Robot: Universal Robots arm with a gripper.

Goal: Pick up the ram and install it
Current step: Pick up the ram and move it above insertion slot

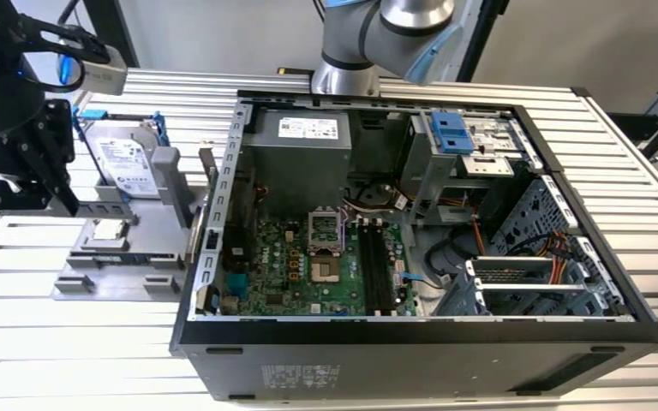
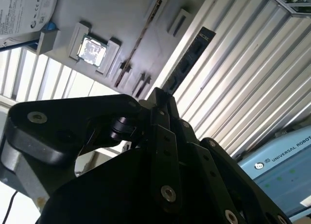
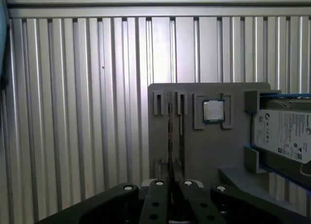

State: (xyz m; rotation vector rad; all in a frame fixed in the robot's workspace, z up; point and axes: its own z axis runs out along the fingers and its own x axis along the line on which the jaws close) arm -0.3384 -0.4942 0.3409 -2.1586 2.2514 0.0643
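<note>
Over the slotted end of the grey holder [image 3: 194, 151], away from its hard-drive [image 3: 284, 134] edge, your gripper [image 2: 158, 94] pinches the ram [image 2: 187, 63] flat between its fingers. It appears lifted clear, likely kept straight for slotting.

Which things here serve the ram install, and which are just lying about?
In the job: ram in the gripper, black motherboard slots, open computer case.
Lying about: hard drive, processor chip, grey holder tray.
</note>
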